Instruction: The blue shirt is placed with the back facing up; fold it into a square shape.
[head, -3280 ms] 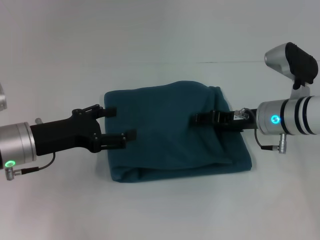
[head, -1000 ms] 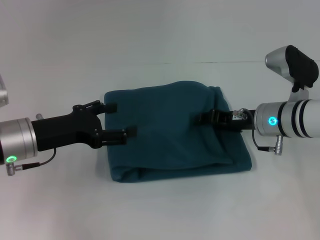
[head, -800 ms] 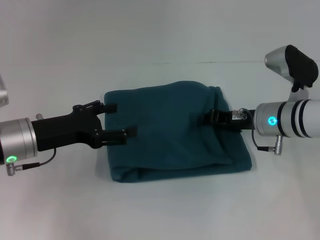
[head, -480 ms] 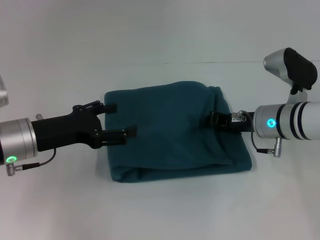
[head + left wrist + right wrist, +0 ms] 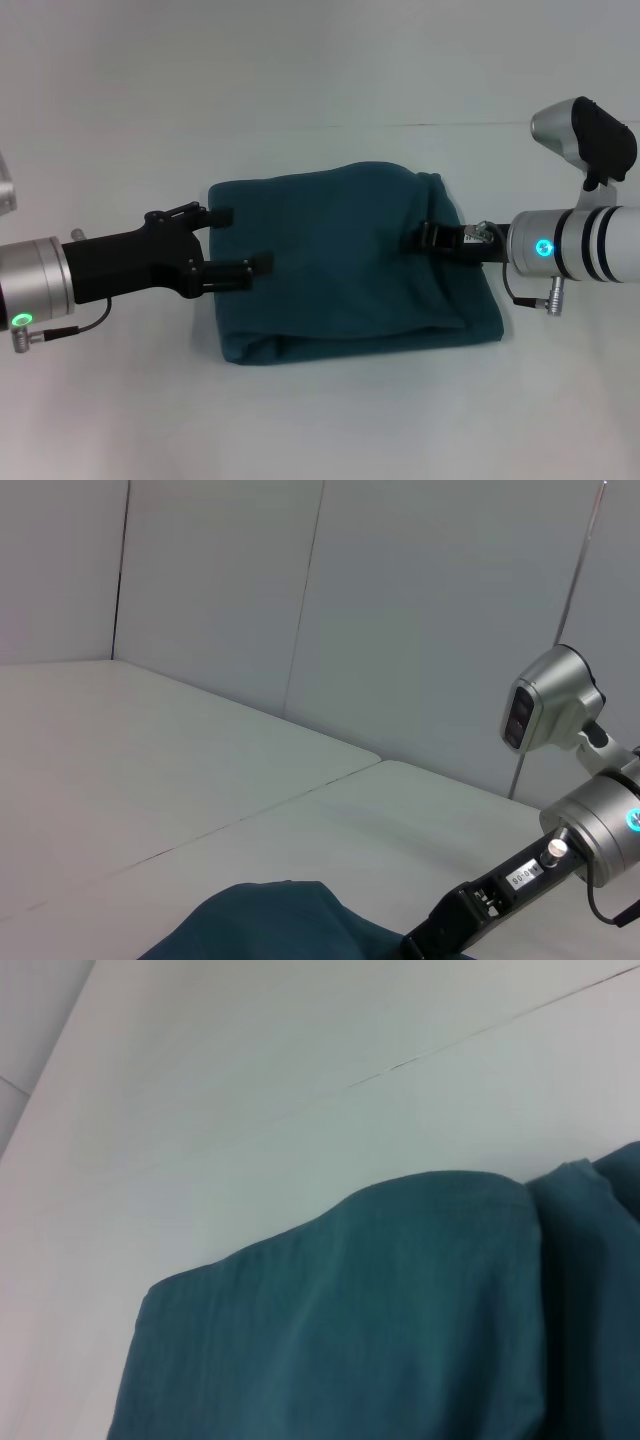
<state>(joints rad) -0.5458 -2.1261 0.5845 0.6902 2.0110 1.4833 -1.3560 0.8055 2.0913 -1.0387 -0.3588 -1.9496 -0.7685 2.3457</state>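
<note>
Teal blue shirt [image 5: 345, 265] lies folded mid-desk; my left gripper [image 5: 238, 242] is spread over its edge, right gripper [image 5: 425, 238] I cannot tell, and dragging could undo folds.

Whether the right hand [image 5: 422, 238] stands open or closed cannot be determined: only one dark fingertip shows against the blue shirt [image 5: 350, 270]. Both arms run out of the head view at its side edges. In the left wrist view the shirt [image 5: 270, 925] is cut off by the frame. The right wrist view crops it likewise.
</note>
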